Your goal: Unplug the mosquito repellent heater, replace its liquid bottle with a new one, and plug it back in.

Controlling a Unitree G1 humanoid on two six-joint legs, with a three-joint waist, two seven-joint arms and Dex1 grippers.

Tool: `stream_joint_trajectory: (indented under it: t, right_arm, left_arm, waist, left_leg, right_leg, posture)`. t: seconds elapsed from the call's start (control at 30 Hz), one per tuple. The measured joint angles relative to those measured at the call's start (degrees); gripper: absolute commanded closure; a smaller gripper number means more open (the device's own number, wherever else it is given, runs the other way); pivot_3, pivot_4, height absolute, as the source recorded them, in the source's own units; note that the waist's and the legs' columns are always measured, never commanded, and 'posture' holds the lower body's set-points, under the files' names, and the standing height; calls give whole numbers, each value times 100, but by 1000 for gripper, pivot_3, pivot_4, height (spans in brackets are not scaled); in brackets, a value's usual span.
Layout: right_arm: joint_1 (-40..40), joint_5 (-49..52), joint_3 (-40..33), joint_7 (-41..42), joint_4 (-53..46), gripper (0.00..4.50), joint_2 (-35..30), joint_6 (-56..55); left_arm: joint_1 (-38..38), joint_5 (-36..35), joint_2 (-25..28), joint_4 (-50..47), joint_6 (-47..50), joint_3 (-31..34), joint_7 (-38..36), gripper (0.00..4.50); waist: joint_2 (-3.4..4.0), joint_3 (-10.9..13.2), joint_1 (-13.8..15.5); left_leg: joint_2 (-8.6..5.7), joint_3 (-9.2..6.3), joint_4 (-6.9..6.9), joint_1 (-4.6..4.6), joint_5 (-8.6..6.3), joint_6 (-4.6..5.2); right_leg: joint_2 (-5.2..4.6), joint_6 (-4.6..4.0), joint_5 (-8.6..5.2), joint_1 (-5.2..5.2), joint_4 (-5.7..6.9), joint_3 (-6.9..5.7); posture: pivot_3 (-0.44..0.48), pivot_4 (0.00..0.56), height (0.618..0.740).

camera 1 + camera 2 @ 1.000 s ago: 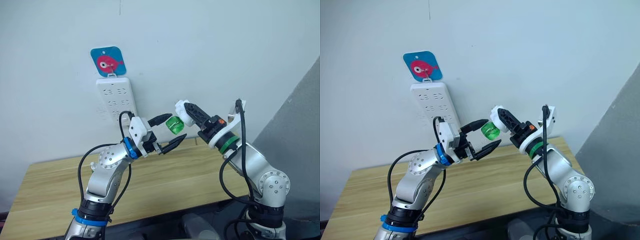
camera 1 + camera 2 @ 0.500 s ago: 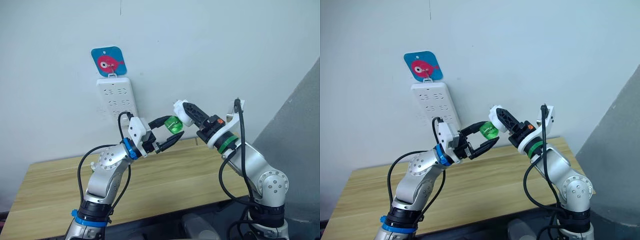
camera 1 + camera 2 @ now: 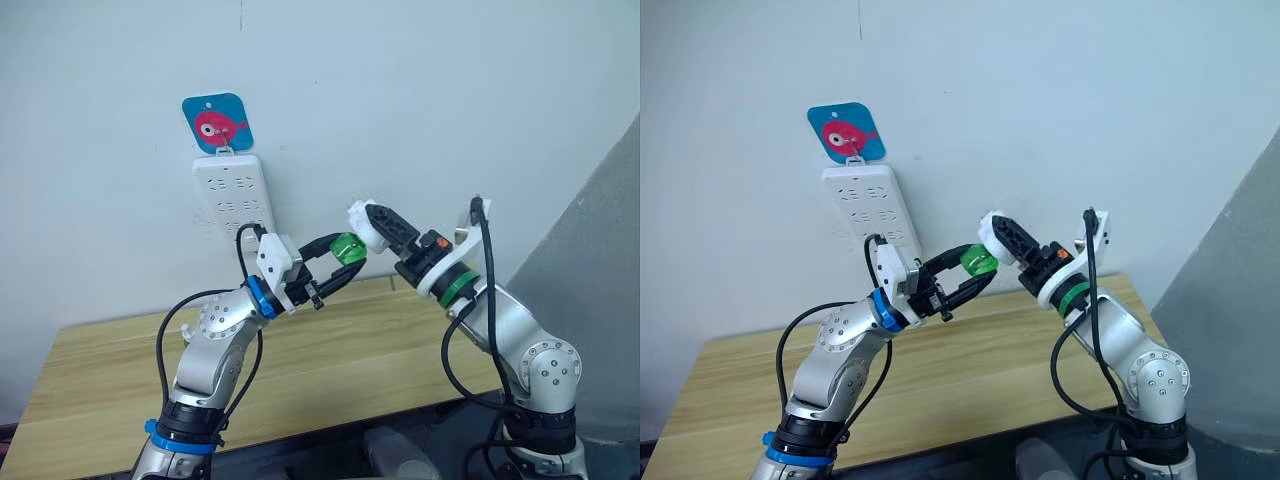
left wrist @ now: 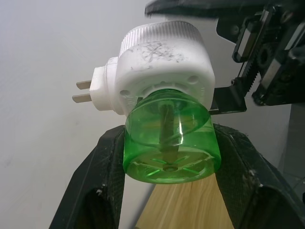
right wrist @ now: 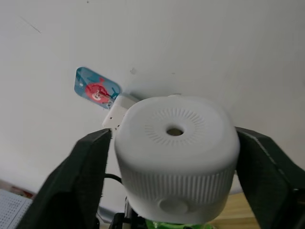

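The mosquito repellent heater is held in the air in front of the wall, my right gripper opening around its white body. Its two prongs are bare and out of any socket. A green liquid bottle is still joined to the heater's underside. My left gripper has come from the left and is shut on that bottle, one black finger pressed against each side.
A long white power strip hangs on the wall under a blue hook plate with a red fish, up and left of the grippers. A wooden table lies below both arms. A grey panel stands at the right.
My left gripper's fingers, open around the green bottle a second ago, have shut onto it. The right gripper and heater have barely moved.
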Motion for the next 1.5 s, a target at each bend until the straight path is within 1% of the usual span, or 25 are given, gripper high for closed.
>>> stream_joint_trajectory:
  t: [0.13, 0.2, 0.3, 0.4, 0.53, 0.6, 0.7, 0.83, 1.0, 1.17, 1.3, 1.5]
  right_arm:
    - [279, 294, -43, 106, -40, 0, -388, 22]
    - [589, 749, -176, 259, -113, 0, -869, 128]
    - [1041, 1482, -559, 671, -171, 0, -1868, 437]
    - [1246, 1782, -807, 1404, -154, 0, -2572, 809]
    - [1235, 1843, -903, 2483, 95, 0, -3308, 1356]
    - [1118, 1843, -849, 2764, 277, 0, -3554, 1574]
    - [818, 1842, -580, 2919, 557, 0, -3817, 1819]
    - [396, 1842, -140, 2992, 830, 0, -4004, 2136]
    - [54, 1842, 255, 3213, 1004, 0, -4034, 2417]
    - [-120, 1840, 627, 3242, 1135, 0, -3813, 2489]
    - [-273, 1834, 889, 3197, 1238, 0, -3625, 2536]
    - [-357, 1834, 1062, 3102, 1397, 0, -3385, 2570]
  left_arm:
    - [29, -4, 88, 10, 0, 9, -98, 2252]
    - [49, -3, 197, 19, -2, 9, -210, 2252]
    - [119, -30, 438, 36, -41, 75, -482, 2252]
    - [127, -73, 639, 128, -165, 87, -851, 2252]
    - [126, -77, 982, 194, -487, 53, -1468, 2252]
    - [130, -68, 1131, 269, -673, 52, -1736, 2252]
    - [156, -38, 1293, 377, -982, 23, -2119, 2252]
    - [192, 42, 1395, 419, -1363, -57, -2458, 2252]
    - [286, 138, 1405, 422, -1645, -66, -2587, 2252]
    - [431, 265, 1500, 463, -2179, -99, -2765, 2252]
    - [469, 267, 1491, 497, -2342, -117, -2795, 2252]
    - [467, 269, 1489, 590, -2474, -121, -2784, 2252]
  waist:
    - [0, 0, 23]
    - [0, 1, 47]
    - [-1, 1, 60]
    - [-3, 3, 49]
    - [-13, 11, 49]
    - [-21, 18, 50]
    - [-30, 26, 53]
    - [-37, 30, 69]
    - [-35, 30, 102]
    - [-35, 30, 198]
    - [-34, 32, 261]
    - [-33, 33, 311]
  left_leg:
    - [0, 0, 0, 1, 0, 0]
    - [-1, 0, -1, 1, 0, 0]
    - [-1, 0, -1, 2, -1, 1]
    - [1, 6, -4, 15, -1, 1]
    - [4, 17, -6, 70, -1, 1]
    - [3, 27, -6, 81, -1, 1]
    - [1, 52, -9, 84, -1, 1]
    - [-1, 69, -14, 75, -3, 4]
    - [2, 67, -16, 43, -10, 15]
    - [2, 64, -14, 23, -16, 25]
    - [2, 64, -11, 24, -16, 26]
    - [2, 65, -10, 24, -16, 26]
  right_leg:
    - [0, 0, 0, 6, -7, 0]
    - [0, 1, -1, 8, -10, 0]
    - [0, 1, -2, 12, -15, 0]
    - [4, 0, -4, 25, -15, 5]
    - [7, -7, -9, 61, -18, 15]
    - [7, -7, -9, 68, -19, 29]
    - [11, -5, -10, 65, -25, 69]
    - [12, 7, -8, 62, -52, 99]
    - [12, 29, 5, 57, -97, 101]
    - [12, 32, 6, 47, -108, 101]
    - [12, 32, 6, 48, -108, 100]
    - [12, 33, 6, 47, -108, 100]
  posture:
    - [-256, 31, 740]
    - [-256, 31, 740]
    - [-257, 38, 740]
    - [-257, 38, 740]
    - [-243, 47, 740]
    - [-232, 51, 740]
    - [-225, 54, 740]
    - [-209, 56, 740]
    - [-196, 56, 740]
    - [-187, 57, 740]
    - [-182, 59, 740]
    - [-179, 61, 740]
